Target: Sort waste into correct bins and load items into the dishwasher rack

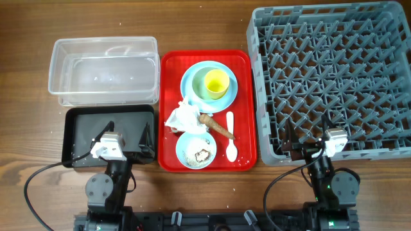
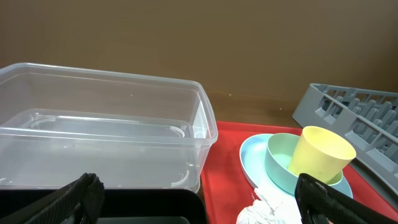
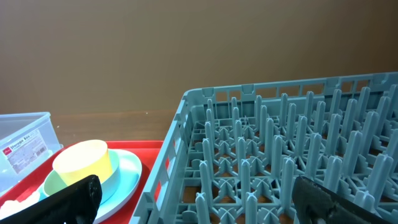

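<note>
- Progress: we judge the task not yet begun. The dishwasher rack (image 1: pixel 359 149), the clear tub (image 1: pixel 103 42) and the black tray (image 1: pixel 80 138) all hold nothing.
- Location: every item and all the waste sit on the red serving tray (image 1: pixel 168 64), between the bins and the rack.
- Far end of the tray: the yellow cup (image 1: pixel 216 82) stands mouth up, leaning slightly, in a bowl (image 1: pixel 207 97) on the plate (image 1: pixel 188 80).
- Near end: the second bowl (image 1: pixel 192 144) holds white crumbs (image 1: pixel 201 154).
- Between them: the tissue (image 1: pixel 183 117) touches the brown stick (image 1: pixel 216 126), whose long axis runs diagonally, from the tissue toward the robot's right.
- The spoon (image 1: pixel 231 136) lies lengthwise toward the robot, scoop end nearest, handle pointing away.
- We cannot make out a red wrapper against the tray.
- The left gripper (image 2: pixel 196 193) hangs over the black tray, jaws spread wide, holding nothing.
- The right gripper (image 3: pixel 196 190) sits at the rack's near edge, likewise spread and unloaded.
- Left to do: all sorting, all loading.
</note>
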